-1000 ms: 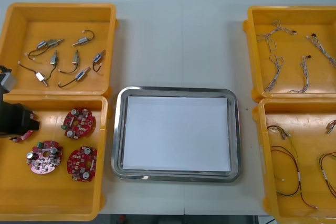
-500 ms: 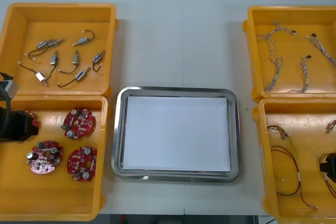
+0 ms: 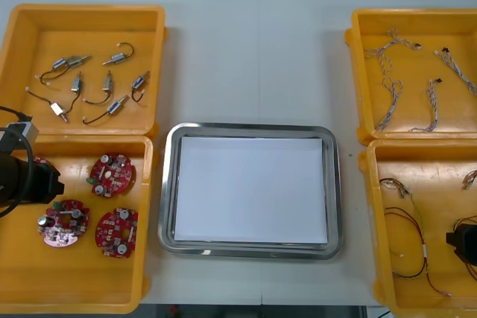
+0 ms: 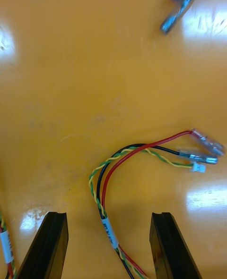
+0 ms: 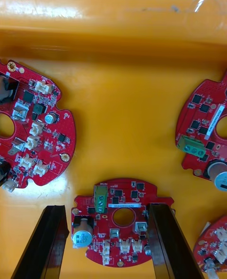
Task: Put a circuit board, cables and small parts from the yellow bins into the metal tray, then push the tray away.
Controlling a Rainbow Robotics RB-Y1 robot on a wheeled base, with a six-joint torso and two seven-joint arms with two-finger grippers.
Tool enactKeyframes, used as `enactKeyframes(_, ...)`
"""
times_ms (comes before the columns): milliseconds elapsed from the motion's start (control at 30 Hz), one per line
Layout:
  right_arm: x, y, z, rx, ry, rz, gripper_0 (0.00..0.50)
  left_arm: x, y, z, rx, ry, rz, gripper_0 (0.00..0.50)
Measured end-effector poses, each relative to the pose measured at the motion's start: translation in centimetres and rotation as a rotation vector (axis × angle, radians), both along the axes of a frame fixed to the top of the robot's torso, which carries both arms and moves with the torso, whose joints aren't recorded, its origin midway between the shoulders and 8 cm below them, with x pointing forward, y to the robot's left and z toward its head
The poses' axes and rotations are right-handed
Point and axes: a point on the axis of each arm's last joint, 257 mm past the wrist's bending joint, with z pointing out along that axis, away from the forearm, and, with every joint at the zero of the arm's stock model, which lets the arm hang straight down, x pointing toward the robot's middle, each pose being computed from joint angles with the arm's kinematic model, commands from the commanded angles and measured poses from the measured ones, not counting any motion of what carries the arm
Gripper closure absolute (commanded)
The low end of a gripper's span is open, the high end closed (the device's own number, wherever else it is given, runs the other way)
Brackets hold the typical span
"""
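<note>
Straddling a circuit board (image 5: 118, 229), the spread left tool (image 5: 108, 208) hides one edge.

Metal tray (image 3: 165, 184) dead centre, white inside. From it: round red circuit boards (image 3: 112, 173) flat at 8 o'clock, one between my left gripper's (image 5: 106, 207) spread fingers; small metal parts (image 3: 112, 106) at 10; blue-white cables (image 3: 389, 106) at 2; red-yellow cables (image 3: 406, 221) at 4, all in yellow bins (image 3: 89, 31).

Your left gripper (image 3: 45, 182) over the near-left yellow bin (image 3: 74, 288) among red circuit boards (image 3: 112, 173), your right gripper (image 3: 462, 243) over the near-right yellow bin (image 3: 387, 292) by red and yellow cables (image 3: 395, 216) — metal tray (image 3: 168, 184) between, white inside.
</note>
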Motion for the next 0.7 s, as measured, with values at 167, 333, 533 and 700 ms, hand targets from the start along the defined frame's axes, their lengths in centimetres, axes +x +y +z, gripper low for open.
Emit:
enactKeyframes(167,-0.7,0.1,-1.6,0.012,0.029,-0.004,0.0,0.0,0.0,-0.8,0.013,0.004,-0.004,0.0)
enactKeyframes(333,-0.8,0.4,-1.8,0.015,0.035,0.0,0.0,-0.2,0.1,-1.4,0.006,-0.001,-0.002,0.0)
enactKeyframes(533,-0.9,0.5,-2.0,0.016,0.039,0.003,0.0,-0.6,0.2,-2.1,-0.001,-0.008,-0.008,0.0)
enactKeyframes(700,-1.0,0.3,-2.2,0.017,0.044,-0.002,0.0,-1.0,0.3,-2.7,0.007,-0.002,-0.016,0.0)
